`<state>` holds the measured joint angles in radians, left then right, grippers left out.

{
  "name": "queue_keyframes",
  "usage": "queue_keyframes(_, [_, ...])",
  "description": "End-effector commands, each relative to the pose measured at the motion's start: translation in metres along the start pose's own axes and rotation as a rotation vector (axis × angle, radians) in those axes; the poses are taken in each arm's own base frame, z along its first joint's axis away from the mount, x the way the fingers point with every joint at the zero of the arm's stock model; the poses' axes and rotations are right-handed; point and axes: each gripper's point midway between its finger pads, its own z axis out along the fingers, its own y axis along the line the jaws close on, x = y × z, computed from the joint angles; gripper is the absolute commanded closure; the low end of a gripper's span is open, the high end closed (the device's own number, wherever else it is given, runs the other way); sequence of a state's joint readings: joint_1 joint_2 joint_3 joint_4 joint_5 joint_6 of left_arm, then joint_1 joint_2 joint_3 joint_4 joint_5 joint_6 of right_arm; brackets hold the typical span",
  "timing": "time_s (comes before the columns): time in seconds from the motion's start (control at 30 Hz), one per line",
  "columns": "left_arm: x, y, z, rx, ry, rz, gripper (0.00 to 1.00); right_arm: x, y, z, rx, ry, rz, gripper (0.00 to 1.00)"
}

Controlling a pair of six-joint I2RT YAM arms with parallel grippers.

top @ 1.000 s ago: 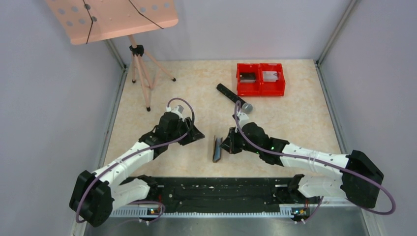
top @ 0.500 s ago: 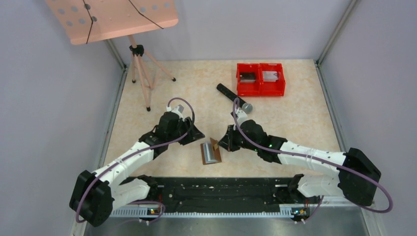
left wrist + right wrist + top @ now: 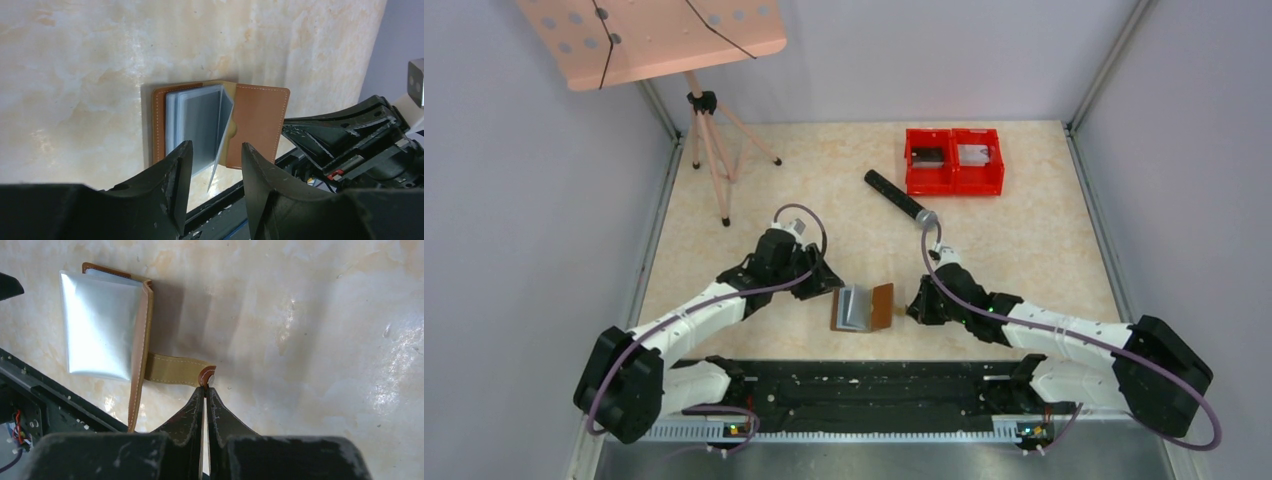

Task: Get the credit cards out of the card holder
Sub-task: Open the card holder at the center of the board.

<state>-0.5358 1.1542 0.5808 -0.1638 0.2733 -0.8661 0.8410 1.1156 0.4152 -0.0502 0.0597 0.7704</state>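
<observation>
Currently card holder (image 3: 862, 307) is held open at table's (image 3: 1024, 230) near edge by tab (image 3: 172, 369) pinched in closed right gripper (image 3: 205, 390); left gripper (image 3: 215, 165) half open, empty. Reclosure is risked if the thin tab slips out.

The brown leather card holder (image 3: 862, 307) lies open on the table (image 3: 1024, 230), grey-blue sleeves showing on its left half, its tan tab (image 3: 172, 369) stretched out rightward.

- No text, label, brand, number or sign is showing legibly in any view.
- Grey-blue pocket faces of the brown leather bifold card holder (image 3: 260, 125) are presenting blank; glare is washing them out in the right wrist view.
</observation>
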Motion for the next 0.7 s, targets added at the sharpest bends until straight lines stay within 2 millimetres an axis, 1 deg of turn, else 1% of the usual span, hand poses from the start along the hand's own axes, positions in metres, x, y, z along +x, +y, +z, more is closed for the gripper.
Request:
queue_keyframes(0.0, [-0.002, -0.024, 0.005, 0.13, 0.006, 0.003, 0.55, -0.011, 0.004, -0.003, -0.014, -0.046, 0.019, 1.0])
queue_keyframes(0.03, [0.002, -0.024, 0.008, 0.132, 0.029, -0.011, 0.56, -0.012, 0.004, -0.003, -0.013, -0.047, 0.018, 1.0])
queue_keyframes(0.07, [0.0, -0.028, 0.01, 0.156, 0.03, -0.013, 0.58, -0.012, 0.005, -0.003, -0.015, -0.049, 0.017, 1.0])
queue_keyframes(0.1, [0.002, -0.027, 0.013, 0.154, 0.04, -0.018, 0.6, -0.013, 0.004, -0.003, -0.012, -0.051, 0.017, 1.0])
queue_keyframes(0.2, [0.006, -0.01, 0.02, 0.059, 0.066, -0.037, 0.65, -0.013, 0.002, -0.003, -0.005, -0.058, 0.016, 1.0])
queue_keyframes(0.27, [0.007, -0.006, 0.022, 0.033, 0.068, -0.026, 0.68, -0.013, 0.002, -0.003, -0.006, -0.058, 0.014, 1.0])
queue_keyframes(0.5, [0.008, -0.001, 0.025, 0.004, 0.063, -0.004, 0.81, -0.013, 0.002, -0.002, -0.007, -0.058, 0.012, 1.0])
queue_keyframes(0.57, [0.011, -0.004, 0.028, 0.008, 0.078, 0.001, 0.85, -0.013, 0.002, -0.002, -0.006, -0.057, 0.011, 1.0])
queue_keyframes(0.67, [0.016, -0.008, 0.032, 0.016, 0.101, 0.012, 0.87, -0.016, 0.005, -0.003, -0.014, -0.06, 0.014, 1.0])
